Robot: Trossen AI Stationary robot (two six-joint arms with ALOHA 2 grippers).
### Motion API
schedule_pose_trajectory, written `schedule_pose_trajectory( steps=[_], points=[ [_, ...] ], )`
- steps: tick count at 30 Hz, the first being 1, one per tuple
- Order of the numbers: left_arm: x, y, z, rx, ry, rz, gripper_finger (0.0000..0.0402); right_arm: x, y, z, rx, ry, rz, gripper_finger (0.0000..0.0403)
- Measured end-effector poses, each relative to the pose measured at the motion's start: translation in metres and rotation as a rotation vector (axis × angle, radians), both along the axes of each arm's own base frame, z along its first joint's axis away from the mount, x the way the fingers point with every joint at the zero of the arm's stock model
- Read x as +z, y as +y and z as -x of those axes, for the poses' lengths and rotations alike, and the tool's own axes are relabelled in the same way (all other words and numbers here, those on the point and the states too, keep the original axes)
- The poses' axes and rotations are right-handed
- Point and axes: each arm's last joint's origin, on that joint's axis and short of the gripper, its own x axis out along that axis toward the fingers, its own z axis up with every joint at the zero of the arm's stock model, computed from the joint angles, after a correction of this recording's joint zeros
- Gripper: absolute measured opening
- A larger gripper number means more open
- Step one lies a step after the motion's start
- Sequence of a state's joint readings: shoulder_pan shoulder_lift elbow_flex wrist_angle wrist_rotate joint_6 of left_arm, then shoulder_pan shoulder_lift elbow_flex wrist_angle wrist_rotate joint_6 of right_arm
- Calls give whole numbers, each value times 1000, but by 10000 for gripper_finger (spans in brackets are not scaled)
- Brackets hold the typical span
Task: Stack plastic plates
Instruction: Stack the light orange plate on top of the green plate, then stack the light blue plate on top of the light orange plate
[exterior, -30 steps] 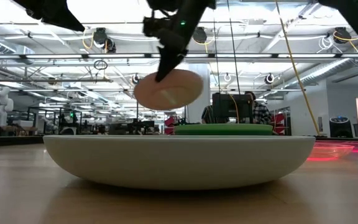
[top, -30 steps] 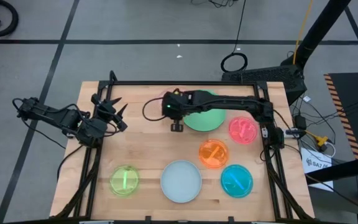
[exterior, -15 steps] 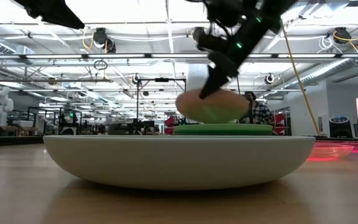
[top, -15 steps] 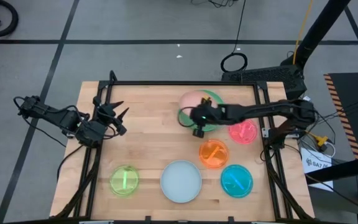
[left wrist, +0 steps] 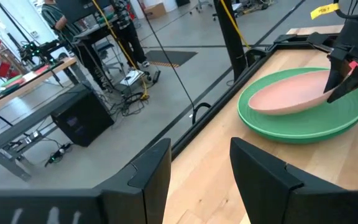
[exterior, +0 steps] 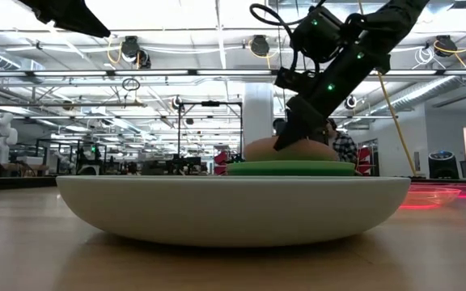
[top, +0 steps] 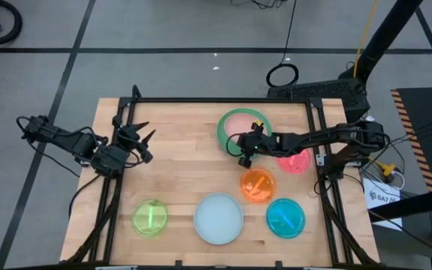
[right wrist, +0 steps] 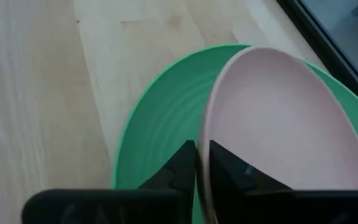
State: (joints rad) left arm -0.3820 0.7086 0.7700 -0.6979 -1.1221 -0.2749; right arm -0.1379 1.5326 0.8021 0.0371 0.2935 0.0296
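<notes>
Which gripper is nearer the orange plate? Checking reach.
Right. The right gripper sits just beyond the orange plate, clamping the pale pink plate; the left gripper waits across the table.

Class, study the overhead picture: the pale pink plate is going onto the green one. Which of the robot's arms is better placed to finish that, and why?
The right. Its gripper is shut on the rim of the pale pink plate, which lies tilted on the green plate. The left gripper waits open at the table's far-left edge, away from every plate.
</notes>
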Motion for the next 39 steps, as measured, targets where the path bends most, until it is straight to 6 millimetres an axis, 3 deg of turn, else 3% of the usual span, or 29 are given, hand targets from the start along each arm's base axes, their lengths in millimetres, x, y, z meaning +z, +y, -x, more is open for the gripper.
schedule_pose_trajectory(
  steps=[11, 17, 25, 33, 39],
  points=[
    [0, 0, 0, 3, -2, -2, 172, 1, 0, 0, -42, -25, -42, 88],
    [2, -1, -2, -26, -31, 33, 172, 15, 10, 3, -101, -118, -142, 101],
    [6, -5, -10, -64, -101, 100, 172, 47, 59, 9, -45, -310, -342, 89],
    [4, -10, -21, -68, -112, 102, 172, 48, 118, 7, 17, -371, -511, 78],
    [3, -11, -24, -72, -91, 89, 172, 61, 156, -23, 50, -360, -549, 72]
  ],
)
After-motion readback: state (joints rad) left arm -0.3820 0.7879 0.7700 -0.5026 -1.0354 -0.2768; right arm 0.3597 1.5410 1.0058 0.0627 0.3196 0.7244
